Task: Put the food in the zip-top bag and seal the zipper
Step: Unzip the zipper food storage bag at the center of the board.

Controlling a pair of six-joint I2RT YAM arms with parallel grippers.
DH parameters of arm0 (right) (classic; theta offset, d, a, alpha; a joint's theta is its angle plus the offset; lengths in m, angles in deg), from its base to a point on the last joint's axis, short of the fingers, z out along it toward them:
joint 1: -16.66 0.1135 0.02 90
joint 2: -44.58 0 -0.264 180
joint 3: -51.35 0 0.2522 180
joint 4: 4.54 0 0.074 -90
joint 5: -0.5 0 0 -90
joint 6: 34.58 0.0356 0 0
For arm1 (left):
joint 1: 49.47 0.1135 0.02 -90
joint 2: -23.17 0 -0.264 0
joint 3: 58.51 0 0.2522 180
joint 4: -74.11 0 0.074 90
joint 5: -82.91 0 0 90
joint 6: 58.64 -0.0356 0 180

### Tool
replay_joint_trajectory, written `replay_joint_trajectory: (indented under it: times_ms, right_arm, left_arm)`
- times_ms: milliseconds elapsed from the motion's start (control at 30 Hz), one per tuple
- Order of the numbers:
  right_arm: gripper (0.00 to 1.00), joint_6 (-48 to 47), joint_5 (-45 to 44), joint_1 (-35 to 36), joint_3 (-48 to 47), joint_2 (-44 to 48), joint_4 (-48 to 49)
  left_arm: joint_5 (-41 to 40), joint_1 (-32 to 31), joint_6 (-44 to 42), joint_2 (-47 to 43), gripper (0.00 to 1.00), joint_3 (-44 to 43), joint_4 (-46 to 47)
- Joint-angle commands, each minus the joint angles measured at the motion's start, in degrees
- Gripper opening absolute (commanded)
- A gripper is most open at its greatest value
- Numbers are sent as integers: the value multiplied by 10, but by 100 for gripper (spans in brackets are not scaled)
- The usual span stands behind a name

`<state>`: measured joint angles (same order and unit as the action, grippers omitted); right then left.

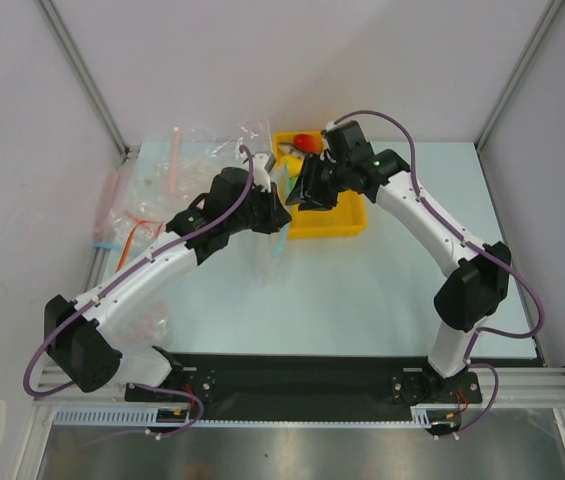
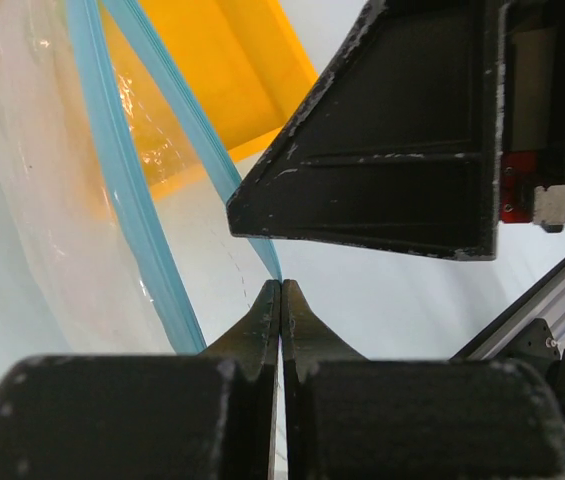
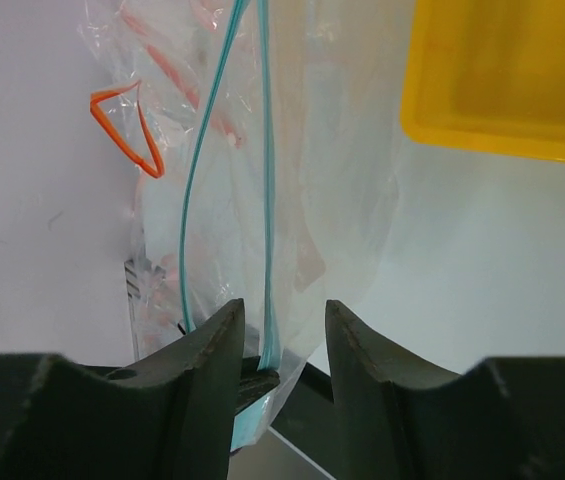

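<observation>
The zip-top bag (image 1: 265,257) is clear and hangs upright between both grippers, left of the yellow tray (image 1: 347,222). My left gripper (image 2: 280,285) is shut on the teal zipper (image 2: 132,215) at one end of the mouth. The mouth stands open, its two strips apart. My right gripper (image 3: 282,310) is open and straddles one strip of the zipper (image 3: 268,200) without closing on it. In the top view my left gripper (image 1: 274,215) and right gripper (image 1: 310,192) meet over the tray's left edge. A red fruit (image 1: 307,142) and a yellow piece (image 1: 289,164) lie in the tray. A grey piece and a green piece also show there.
Other clear bags with pink and orange strips (image 1: 130,225) lie crumpled at the table's left and back left; one orange strip (image 3: 127,130) shows behind the bag. The right gripper's black body (image 2: 402,150) hangs close over my left fingers.
</observation>
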<state>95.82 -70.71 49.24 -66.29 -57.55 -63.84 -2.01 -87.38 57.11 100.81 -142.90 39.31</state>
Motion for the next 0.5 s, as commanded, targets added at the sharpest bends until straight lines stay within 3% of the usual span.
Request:
replay_joint_trajectory:
  times_ms: [0, 167, 267, 300, 333, 467]
  right_arm:
    - [43, -4, 13, 7, -25, -11, -1]
    - [33, -7, 17, 9, -26, -16, -3]
    - [16, -11, 10, 9, -26, -16, -3]
    - [3, -13, 7, 9, -27, -16, -6]
    - [0, -15, 0, 9, -29, -16, -9]
    - [0, -30, -20, 10, -31, -8, -17]
  left_arm:
    - [-9, -8, -19, 3, 0, -25, 13]
    - [-13, -15, -27, 5, 0, -30, 10]
    - [-15, -16, -29, 3, 0, -35, 6]
    - [-14, -16, -33, 2, 0, -38, 3]
    - [-15, -16, -35, -1, 2, -44, -4]
    - [-43, -16, -45, -20, 33, -75, -65]
